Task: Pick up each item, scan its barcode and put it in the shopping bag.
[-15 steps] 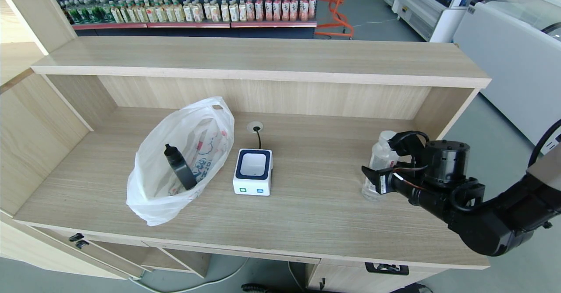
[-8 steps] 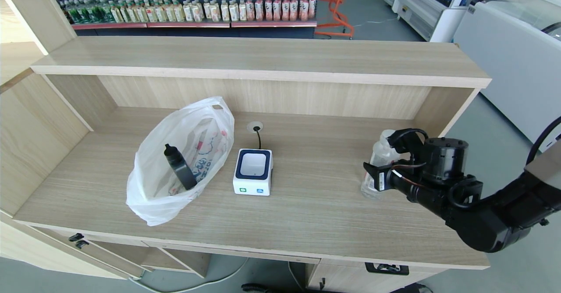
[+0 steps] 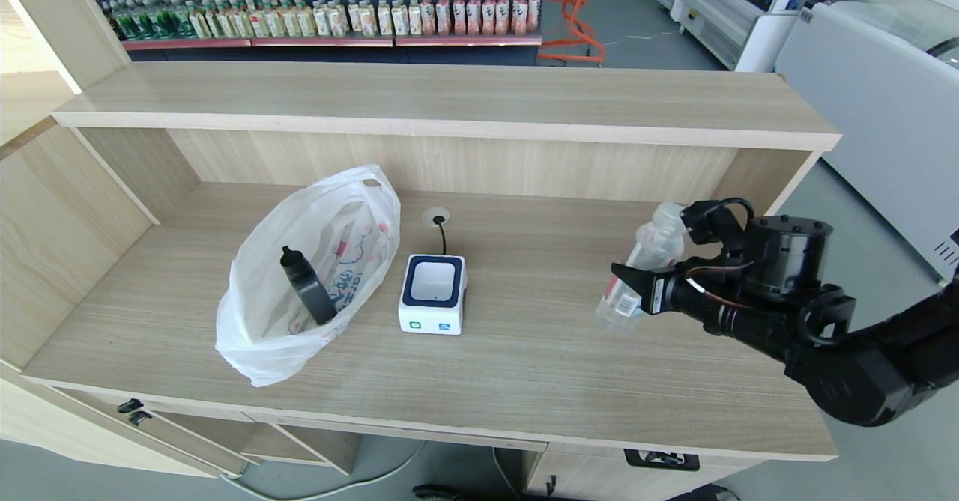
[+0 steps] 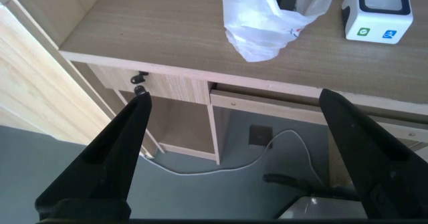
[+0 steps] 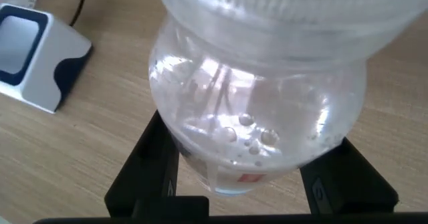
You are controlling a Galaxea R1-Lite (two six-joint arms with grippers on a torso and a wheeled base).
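My right gripper (image 3: 659, 265) is shut on a clear plastic water bottle (image 3: 640, 270), held tilted above the right part of the counter. In the right wrist view the water bottle (image 5: 257, 110) sits between the two black fingers (image 5: 144, 174). A white barcode scanner (image 3: 432, 293) with a dark blue frame stands mid-counter, also seen as the scanner (image 5: 30, 60) and the scanner (image 4: 378, 10). To its left lies a white shopping bag (image 3: 315, 276) with a black bottle (image 3: 307, 286) inside. My left gripper (image 4: 234, 124) hangs open out in front of the counter's front edge, higher than its top, off to the left of the bag (image 4: 271, 13).
The wooden counter (image 3: 524, 351) has a raised back wall and side walls. A cable hole (image 3: 436, 217) lies behind the scanner. Drawers with a small lock (image 4: 139, 78) sit under the front edge. Shelves of drinks stand far behind.
The right gripper has lifted the water bottle off the counter and tilted it, carrying it slightly left and up. The bag and scanner stayed put.
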